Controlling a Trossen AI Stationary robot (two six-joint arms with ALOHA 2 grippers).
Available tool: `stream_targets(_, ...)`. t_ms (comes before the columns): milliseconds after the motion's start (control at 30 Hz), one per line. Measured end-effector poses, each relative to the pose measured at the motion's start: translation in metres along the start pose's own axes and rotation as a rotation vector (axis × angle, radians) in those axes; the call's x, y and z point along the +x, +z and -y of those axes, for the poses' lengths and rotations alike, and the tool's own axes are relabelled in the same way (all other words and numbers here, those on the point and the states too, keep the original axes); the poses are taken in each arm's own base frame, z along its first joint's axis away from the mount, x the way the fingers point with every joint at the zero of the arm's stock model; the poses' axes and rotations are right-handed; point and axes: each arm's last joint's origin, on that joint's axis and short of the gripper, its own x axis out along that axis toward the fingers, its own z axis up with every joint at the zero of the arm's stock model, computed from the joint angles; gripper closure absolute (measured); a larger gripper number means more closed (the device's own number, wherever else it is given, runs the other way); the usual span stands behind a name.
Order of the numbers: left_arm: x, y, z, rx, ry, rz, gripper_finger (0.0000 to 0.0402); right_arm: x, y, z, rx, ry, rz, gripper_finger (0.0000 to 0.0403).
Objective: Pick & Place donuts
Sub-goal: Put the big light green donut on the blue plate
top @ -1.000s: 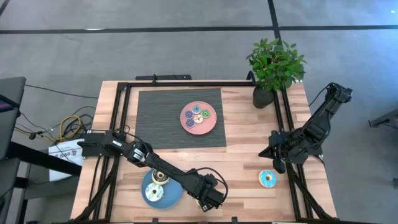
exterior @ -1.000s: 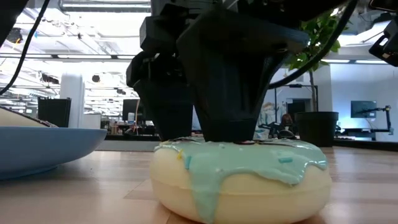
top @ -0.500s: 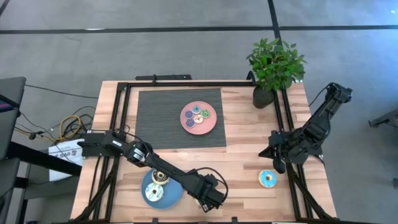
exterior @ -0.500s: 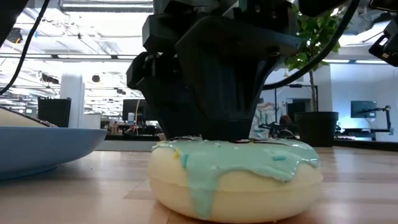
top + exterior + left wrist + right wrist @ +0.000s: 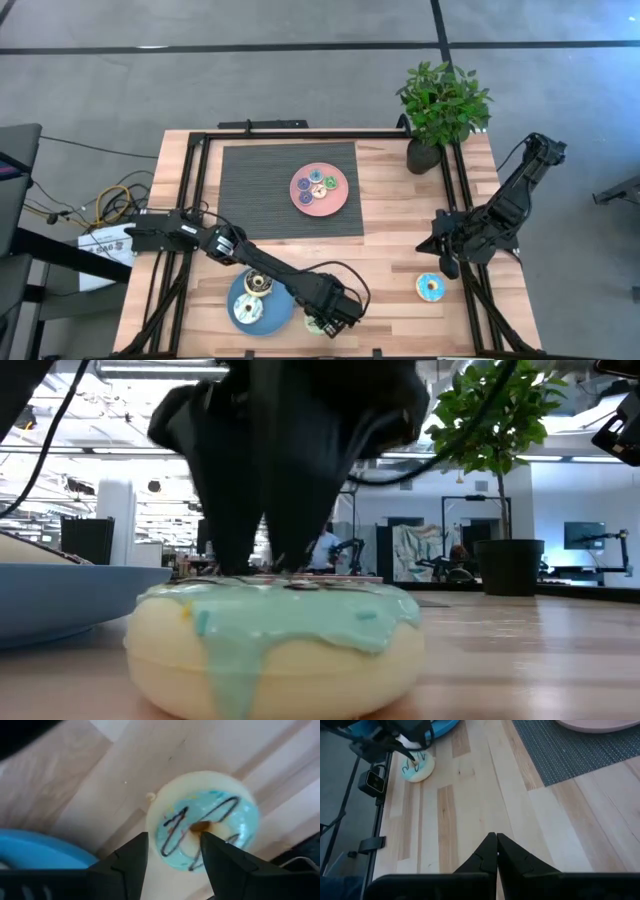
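A teal-iced donut lies on the bench just beside the blue plate, the left end effector part-open with one finger in its hole, gripping nothing visibly, and any sideways slip could skid the ring off the bench's near edge.

A round blue plate holding donuts sits near the table's front edge, left of centre. Just right of it a cream donut with teal icing lies on the bare wood. A round pink plate with small donuts rests on the dark ribbed mat behind. A teal-iced donut lies front right, a potted plant at the back right corner.
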Motion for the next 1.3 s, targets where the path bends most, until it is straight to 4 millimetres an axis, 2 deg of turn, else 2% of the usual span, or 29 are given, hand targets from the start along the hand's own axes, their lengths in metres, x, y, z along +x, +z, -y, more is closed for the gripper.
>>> stream_targets(100, -0.010, -0.001, 0.000, -0.028, -0.005, 0.029, 0.0229, 0.000, 0.000, 0.000, -0.003, -0.003, -0.003, 0.0403)
stream_targets(433, -0.010, 0.002, 0.002, -0.019, -0.006, 0.111, 0.0225, 0.000, -0.001, 0.001, -0.008, -0.011, -0.009, 0.0403)
stream_targets(900, -0.010, 0.002, 0.000, 0.193, 0.016, 0.094, 0.0128, 0.000, -0.001, 0.001, 0.004, -0.010, -0.009, 0.0403)
stream_targets(1300, 0.005, -0.003, -0.004, 0.322, 0.084, 0.050, 0.0122, 0.000, -0.001, 0.001, 0.030, -0.009, -0.007, 0.0403)
